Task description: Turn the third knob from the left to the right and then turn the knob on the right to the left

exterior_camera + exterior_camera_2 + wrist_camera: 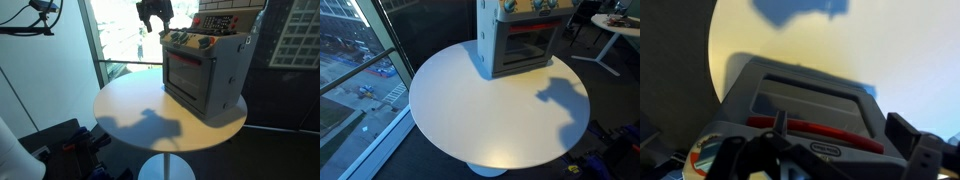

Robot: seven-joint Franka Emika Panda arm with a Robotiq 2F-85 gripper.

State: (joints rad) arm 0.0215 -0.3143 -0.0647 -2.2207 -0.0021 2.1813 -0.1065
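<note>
A grey toy oven [205, 70] with a red door handle stands at the far side of the round white table [140, 110]. It shows in both exterior views [520, 40]. Its small knobs [186, 41] sit in a row along the top front; they are partly cut off at the frame top in an exterior view [542, 5]. My gripper [154, 22] hangs open and empty in the air above and beside the oven's top, apart from it. In the wrist view the open fingers [843, 132] frame the oven's door and red handle [820, 130]; a knob can be made out at the lower left there.
A glass wall with a rail [120, 62] runs behind the table. A white desk [615, 30] stands to one side. A dark chair or case [60, 145] is on the floor near the table's pedestal [165, 168].
</note>
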